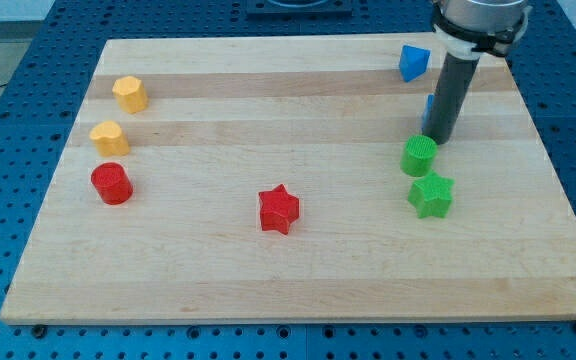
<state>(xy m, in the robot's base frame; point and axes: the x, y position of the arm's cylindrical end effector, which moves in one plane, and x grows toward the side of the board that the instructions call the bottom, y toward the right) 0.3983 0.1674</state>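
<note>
Wooden board [268, 270] is seen lying on a blue perforated surface [28, 60], with eight small blocks on it.

- My tip [440, 139] is set down at the view's right, just above and to the right of the green cylinder [419, 156]. The two are close enough to be touching, though contact cannot be confirmed.
- No fingers are carried by the rod, so nothing is grasped; anything it moves is only pushed.
- A blue block [429, 105] is almost wholly hidden behind the rod. Only a sliver shows at the rod's left edge, and its shape cannot be made out.
- A green star [431, 194] lies just below the green cylinder, with no gap seen between them.
- A blue triangular block [413, 62] sits near the board's top edge, well above my tip.
- A red star [278, 209] lies alone near the middle of the board, towards the view's bottom.
- At the view's left a loose column is formed: a yellow block [129, 93] on top, a second yellow block [108, 136] below it, and a red cylinder [111, 183] lowest. All three are well apart from my tip.
</note>
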